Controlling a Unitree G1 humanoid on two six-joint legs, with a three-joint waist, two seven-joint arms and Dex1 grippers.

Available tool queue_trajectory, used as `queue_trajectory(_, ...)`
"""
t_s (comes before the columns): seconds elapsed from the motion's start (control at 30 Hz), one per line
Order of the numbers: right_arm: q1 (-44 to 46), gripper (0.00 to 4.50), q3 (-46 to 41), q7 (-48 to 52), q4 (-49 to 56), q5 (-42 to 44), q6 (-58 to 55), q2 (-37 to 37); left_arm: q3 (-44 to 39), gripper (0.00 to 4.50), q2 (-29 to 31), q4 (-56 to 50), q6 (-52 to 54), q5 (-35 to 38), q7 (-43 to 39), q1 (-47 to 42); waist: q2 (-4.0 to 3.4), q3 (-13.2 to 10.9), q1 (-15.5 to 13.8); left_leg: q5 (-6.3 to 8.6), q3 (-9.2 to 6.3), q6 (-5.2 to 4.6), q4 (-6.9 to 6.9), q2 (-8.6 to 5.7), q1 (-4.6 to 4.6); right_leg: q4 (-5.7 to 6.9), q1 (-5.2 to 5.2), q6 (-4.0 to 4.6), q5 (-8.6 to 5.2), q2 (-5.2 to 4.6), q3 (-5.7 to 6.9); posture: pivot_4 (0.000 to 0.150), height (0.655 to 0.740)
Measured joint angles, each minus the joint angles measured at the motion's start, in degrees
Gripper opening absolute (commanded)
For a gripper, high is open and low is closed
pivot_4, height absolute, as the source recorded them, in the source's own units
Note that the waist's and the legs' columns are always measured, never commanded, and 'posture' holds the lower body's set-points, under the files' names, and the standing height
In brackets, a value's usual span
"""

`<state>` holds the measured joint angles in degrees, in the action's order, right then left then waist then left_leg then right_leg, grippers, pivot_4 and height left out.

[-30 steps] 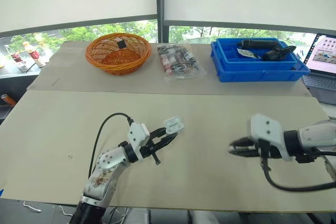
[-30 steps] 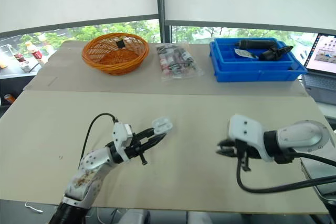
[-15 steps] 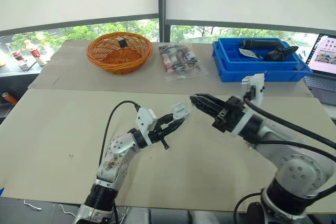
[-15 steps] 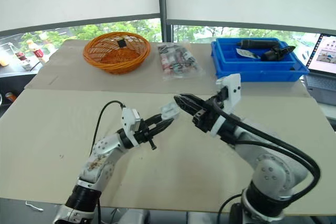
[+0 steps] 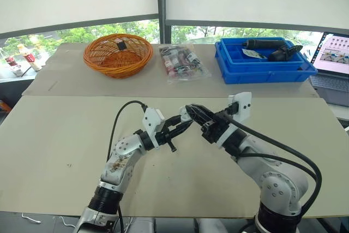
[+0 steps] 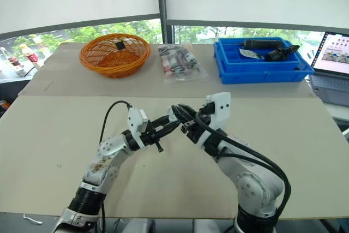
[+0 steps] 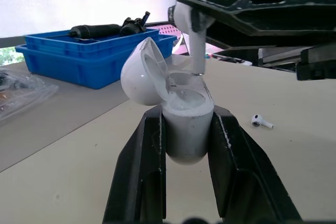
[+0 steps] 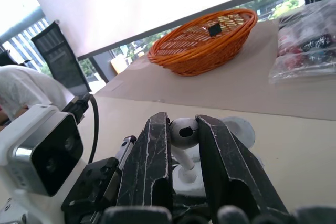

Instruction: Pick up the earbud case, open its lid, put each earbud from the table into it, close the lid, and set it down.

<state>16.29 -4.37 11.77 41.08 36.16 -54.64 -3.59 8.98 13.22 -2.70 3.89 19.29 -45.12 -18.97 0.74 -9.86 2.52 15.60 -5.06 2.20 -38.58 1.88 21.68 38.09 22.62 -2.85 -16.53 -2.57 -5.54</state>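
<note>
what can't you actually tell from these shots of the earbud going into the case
- Whether the earbud stem is seated: left wrist view, the earbud case rim hides the sockets.
- Most of the case, eye views: left gripper and right gripper meet over it.
- Black item in the basket, eye views: too small to identify.
- Laptop, eye views: cut off by the right edge.

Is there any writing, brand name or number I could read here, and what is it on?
No text here can be read.
Laptop screen: pictures, lettering too small.
White tag in the blue tray: print too small.
Packets in the clear bag: labels blurred.
Black square in the basket: no legible marking.
Earbud case and earbud: plain white, no marking seen.
</note>
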Motion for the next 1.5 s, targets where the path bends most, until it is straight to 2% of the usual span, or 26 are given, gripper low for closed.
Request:
queue_trajectory(0.6, -3.9, 0.36, 8.2, -2.0, -2.0, -5.8, 8.1, -2.1, 0.2, 0.58, 0.0, 1.0, 0.1, -0.2, -0.8, -0.8, 0.0, 0.0, 0.0, 0.0, -0.01, 0.0, 0.0, -0.01, 0.13, -0.01, 0.11, 0.0, 0.0, -0.01, 0.0, 0.15, 0.7163)
queue_trajectory(0.67, -4.3, 1.42, 9.3, -2.1, -2.0, -7.1, 9.2, -2.5, 0.3, 0.58, 0.0, 1.1, 0.1, -0.2, -0.7, -0.8, 0.0, 0.0, 0.0, 0.0, -0.01, 0.01, -0.01, -0.01, 0.21, 0.0, 0.19, 0.0, 0.0, -0.01, 0.0, 0.15, 0.7163)
queue_trajectory(0.9, -4.7, 3.77, 9.5, -2.8, -0.5, -7.1, 8.9, -3.9, 0.3, 0.58, 0.0, 1.2, 0.1, -1.3, -0.5, -0.8, 0.0, 0.0, -0.1, -0.02, -0.01, 0.03, -0.07, -0.02, 0.45, 0.06, 0.42, 0.01, 0.01, -0.01, -0.01, 0.15, 0.7163)
queue_trajectory(1.1, -4.8, 3.81, -0.4, -0.2, 4.9, 0.6, 2.2, -15.2, -0.1, 0.58, -0.1, 1.2, 0.0, -1.3, -0.5, -0.3, 0.0, 0.0, -0.2, -0.01, -0.03, 0.02, -0.14, -0.02, 0.52, 0.04, 0.43, 0.0, 0.01, -0.01, 0.01, 0.15, 0.7163)
queue_trajectory(1.2, -8.4, 3.81, -6.3, 3.2, 8.9, 3.5, 1.9, -22.0, -0.1, 0.58, 0.1, 1.2, -0.3, -1.4, -0.5, 0.0, 0.01, 0.0, -0.3, -0.01, -0.05, 0.02, -0.12, -0.03, 0.52, 0.02, 0.41, -0.01, 0.01, -0.01, 0.02, 0.15, 0.7163)
queue_trajectory(1.33, -20.3, 3.81, -15.6, 7.9, 11.4, 3.5, 3.7, -29.0, -0.3, 0.58, 1.6, 1.4, -1.5, -1.9, -0.9, 1.5, 0.02, 0.0, -0.4, -0.01, -0.03, 0.01, -0.13, -0.05, 0.52, 0.01, 0.4, -0.01, 0.01, -0.02, 0.0, 0.15, 0.7163)
queue_trajectory(1.5, -37.7, 3.81, -25.2, 13.6, 10.5, -3.0, 13.0, -29.7, -0.6, 0.58, 3.2, 1.5, -3.8, -2.6, -1.5, 2.3, 0.01, 0.0, -0.7, -0.01, -0.03, 0.01, -0.13, -0.05, 0.41, 0.0, 0.25, -0.01, 0.01, -0.01, 0.0, 0.15, 0.7163)
